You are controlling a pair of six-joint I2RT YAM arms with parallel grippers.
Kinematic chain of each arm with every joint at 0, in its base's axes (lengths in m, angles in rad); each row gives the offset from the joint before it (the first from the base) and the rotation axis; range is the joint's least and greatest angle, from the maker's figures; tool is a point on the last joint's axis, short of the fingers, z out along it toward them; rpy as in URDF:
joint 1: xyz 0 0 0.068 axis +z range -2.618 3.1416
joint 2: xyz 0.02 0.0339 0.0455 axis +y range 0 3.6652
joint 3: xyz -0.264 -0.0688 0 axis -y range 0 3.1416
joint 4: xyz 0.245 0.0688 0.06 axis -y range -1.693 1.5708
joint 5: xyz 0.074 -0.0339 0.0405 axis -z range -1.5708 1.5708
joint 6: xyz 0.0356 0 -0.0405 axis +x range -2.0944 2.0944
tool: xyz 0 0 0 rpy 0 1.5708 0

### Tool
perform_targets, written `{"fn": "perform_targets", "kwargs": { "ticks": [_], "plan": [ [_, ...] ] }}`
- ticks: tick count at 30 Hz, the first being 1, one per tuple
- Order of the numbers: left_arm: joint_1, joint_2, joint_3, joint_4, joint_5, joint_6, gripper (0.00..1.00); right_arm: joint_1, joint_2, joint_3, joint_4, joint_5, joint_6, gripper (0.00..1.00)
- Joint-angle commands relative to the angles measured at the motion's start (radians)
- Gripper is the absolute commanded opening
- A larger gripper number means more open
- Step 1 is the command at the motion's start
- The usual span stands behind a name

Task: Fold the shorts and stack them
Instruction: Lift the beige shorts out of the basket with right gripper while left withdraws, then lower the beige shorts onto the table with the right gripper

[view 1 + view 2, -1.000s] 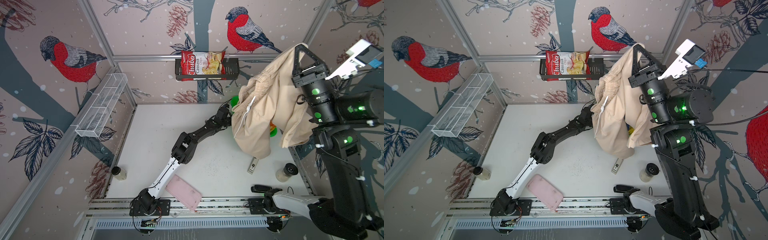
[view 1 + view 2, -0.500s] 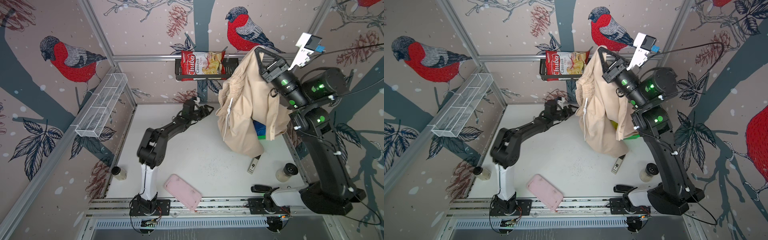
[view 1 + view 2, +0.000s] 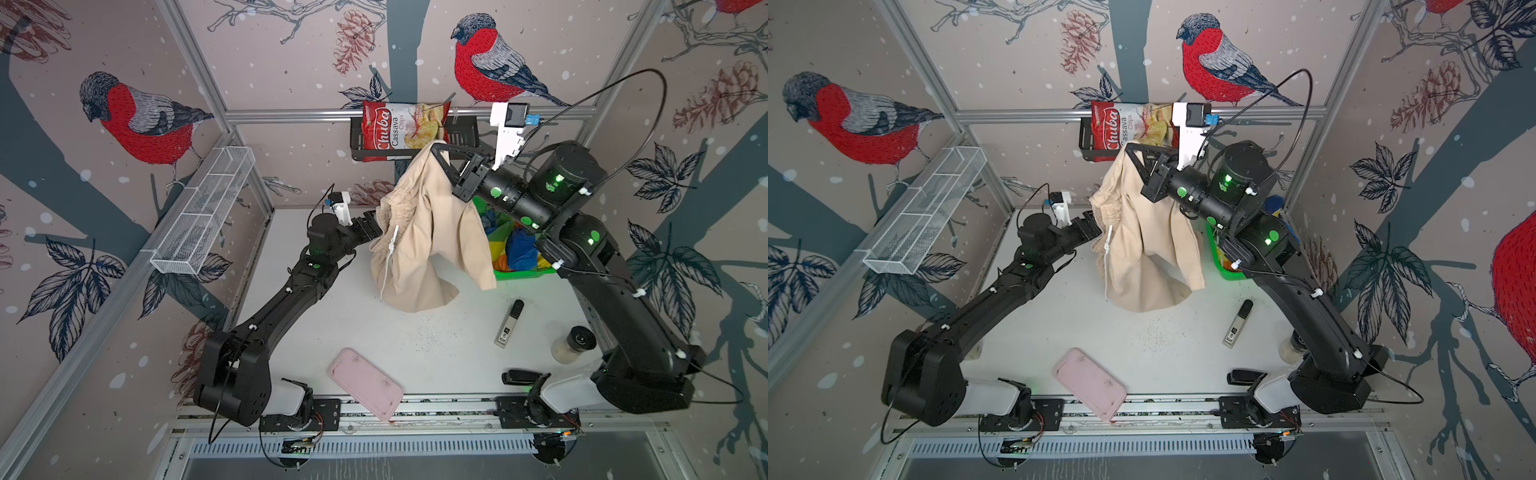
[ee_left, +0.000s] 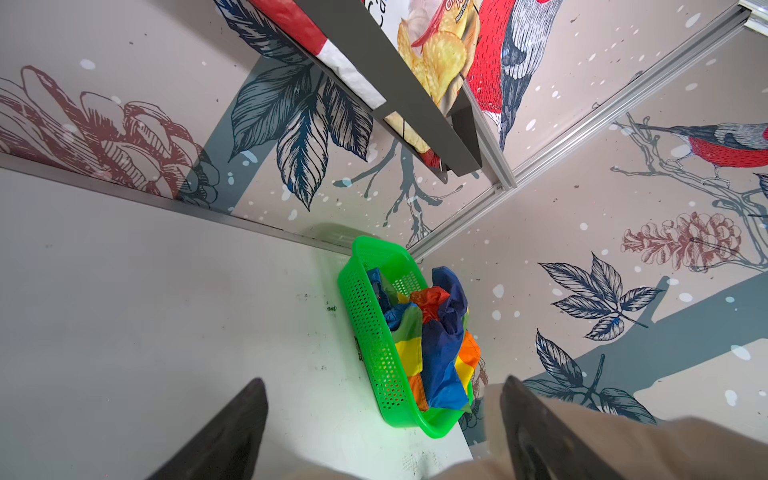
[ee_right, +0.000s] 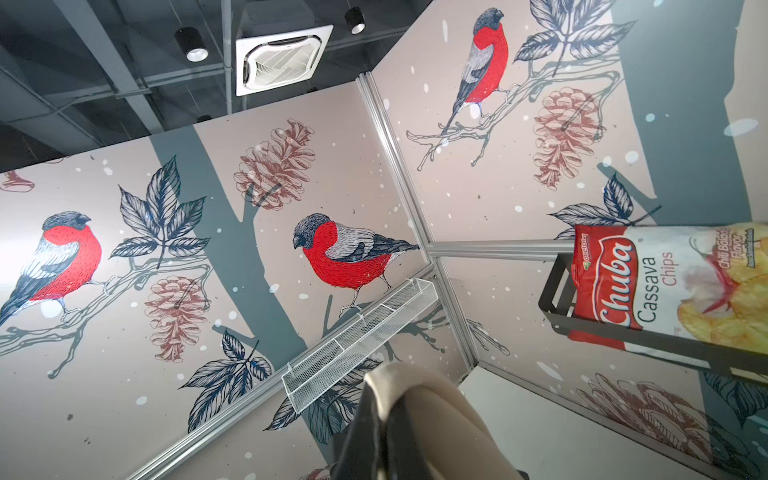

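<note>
Beige shorts [image 3: 419,253] hang from my right gripper [image 3: 436,147], which is clamped on the cloth, their lower end touching the white table [image 3: 374,332]. My left gripper [image 4: 382,384], jaws spread wide, sits just beside them. Striped shorts [image 4: 436,332] lie crumpled in the green basket [image 4: 365,324].

The red chip bag [image 5: 665,286] reads "Chuba Cassava Chips" and, in smaller print, "Chili Balado Flavor".
</note>
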Motion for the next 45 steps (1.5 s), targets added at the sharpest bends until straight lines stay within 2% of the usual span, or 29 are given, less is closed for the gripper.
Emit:
{"fn": "perform_targets", "kwargs": {
  "ticks": [1,5,8,12,15,17,19,20,21,22,24,27,31,36,39,41,45],
  "plan": [
    [0.001,-0.003,-0.037,0.052,0.068,-0.047,0.83,0.010,-0.035,-0.002,0.026,0.100,-0.073,0.00],
    [0.012,-0.031,-0.076,0.038,0.074,-0.076,0.75,0.008,-0.027,-0.047,0.090,0.197,-0.161,0.00],
    [0.052,-0.083,-0.097,-0.054,0.012,-0.083,0.72,-0.019,0.071,-0.048,0.130,0.236,-0.193,0.00],
    [0.141,-0.172,-0.133,-0.214,-0.119,-0.100,0.58,-0.071,0.350,0.105,0.112,0.201,-0.193,0.00],
    [0.202,-0.253,-0.176,-0.325,-0.253,-0.112,0.49,-0.079,0.639,0.360,0.029,0.210,-0.219,0.02],
    [0.243,-0.301,-0.210,-0.360,-0.294,-0.119,0.49,-0.082,0.820,0.550,-0.055,0.225,-0.229,0.18],
    [0.261,-0.334,-0.240,-0.380,-0.323,-0.103,0.53,-0.082,0.931,0.648,-0.117,0.271,-0.235,0.54],
    [0.262,-0.341,-0.245,-0.391,-0.327,-0.093,0.56,-0.084,0.940,0.637,-0.125,0.291,-0.233,0.66],
    [0.260,-0.343,-0.256,-0.389,-0.318,-0.082,0.59,-0.086,0.928,0.596,-0.120,0.305,-0.227,0.76],
    [0.260,-0.336,-0.269,-0.384,-0.301,-0.078,0.62,-0.087,0.900,0.526,-0.102,0.314,-0.223,0.81],
    [0.256,-0.303,-0.297,-0.364,-0.268,-0.075,0.65,-0.087,0.807,0.363,-0.040,0.335,-0.227,0.86],
    [0.228,-0.217,-0.330,-0.320,-0.229,-0.066,0.65,-0.077,0.632,0.085,0.062,0.397,-0.248,0.88],
    [0.133,-0.075,-0.316,-0.276,-0.226,-0.051,0.63,-0.059,0.387,-0.267,0.102,0.457,-0.251,0.88],
    [0.073,0.083,-0.255,-0.239,-0.175,-0.055,0.62,-0.047,0.170,-0.638,0.053,0.423,-0.167,0.90],
    [0.043,0.164,-0.196,-0.259,-0.176,-0.056,0.61,-0.010,0.138,-0.783,0.083,0.377,-0.127,0.92],
    [0.034,0.193,-0.176,-0.259,-0.166,-0.070,0.60,0.021,0.159,-0.820,0.126,0.357,-0.112,0.92],
    [0.030,0.168,-0.189,-0.306,-0.222,-0.087,0.59,0.075,0.328,-0.707,0.114,0.346,-0.165,0.92]
  ]
}}
